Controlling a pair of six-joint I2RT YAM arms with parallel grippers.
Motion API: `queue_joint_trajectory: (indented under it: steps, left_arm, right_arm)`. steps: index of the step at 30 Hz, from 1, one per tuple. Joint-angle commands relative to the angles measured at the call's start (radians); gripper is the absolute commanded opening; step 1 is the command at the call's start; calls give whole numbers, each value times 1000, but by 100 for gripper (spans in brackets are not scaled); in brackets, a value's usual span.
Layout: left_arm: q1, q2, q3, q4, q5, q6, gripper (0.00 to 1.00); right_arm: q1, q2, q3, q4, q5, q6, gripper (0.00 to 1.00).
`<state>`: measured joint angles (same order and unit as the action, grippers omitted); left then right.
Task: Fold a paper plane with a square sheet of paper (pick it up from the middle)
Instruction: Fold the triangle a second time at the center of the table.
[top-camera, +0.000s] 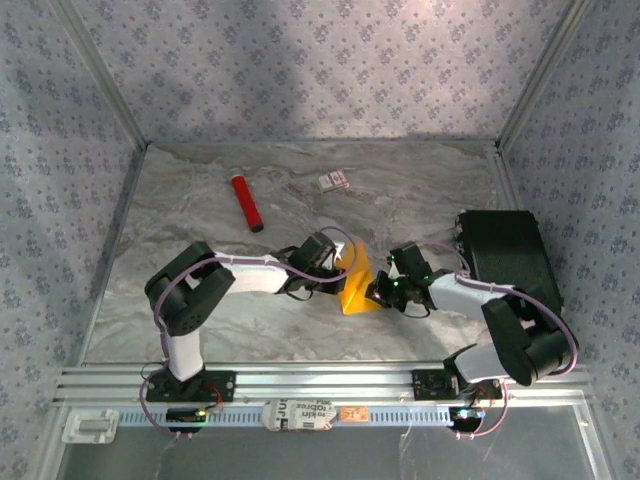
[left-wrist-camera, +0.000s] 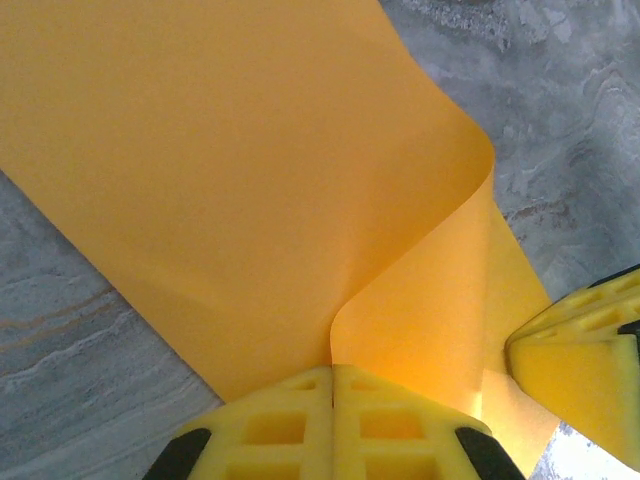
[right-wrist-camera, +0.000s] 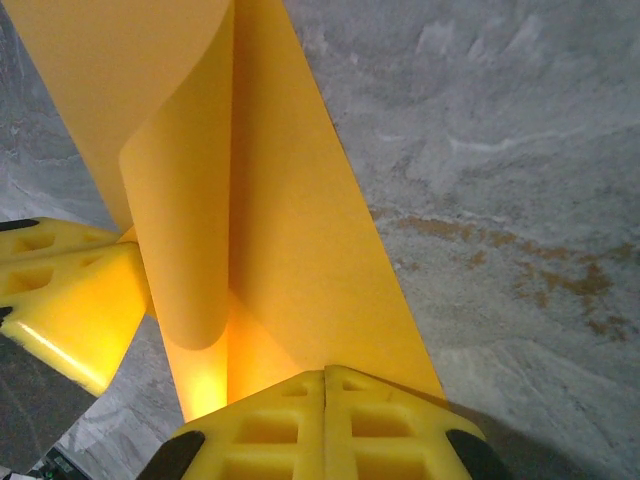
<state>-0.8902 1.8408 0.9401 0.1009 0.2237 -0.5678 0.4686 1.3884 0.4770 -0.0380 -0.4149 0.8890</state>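
The square sheet of paper (top-camera: 355, 284), thin and orange-yellow, lies on the marble table between both arms. It bends over itself in a soft loop (left-wrist-camera: 300, 180), and no sharp crease shows on it. My left gripper (left-wrist-camera: 333, 372) is shut on the sheet's near edge, its yellow fingertips pressed together. My right gripper (right-wrist-camera: 325, 376) is shut on the opposite edge of the sheet (right-wrist-camera: 290, 210). The two grippers face each other closely: the right one's fingers (left-wrist-camera: 580, 365) show in the left wrist view, and the left one's fingers (right-wrist-camera: 70, 305) show in the right wrist view.
A red cylindrical tube (top-camera: 247, 203) lies at the back left and a small white card (top-camera: 334, 181) behind the middle. A black box (top-camera: 510, 255) stands at the right beside the right arm. Patterned walls close three sides; an aluminium rail (top-camera: 320, 384) runs along the near edge.
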Motion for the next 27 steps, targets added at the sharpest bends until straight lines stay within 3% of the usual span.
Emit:
queue_joint_trajectory:
  steps: [1, 27]
  left_arm:
    - [7, 12, 16, -12, 1, 19, 0]
    - [10, 26, 30, -20, 7, 52, 0]
  right_arm:
    - [-9, -2, -23, -74, 25, -23, 6]
    - [-18, -12, -32, -80, 17, -35, 6]
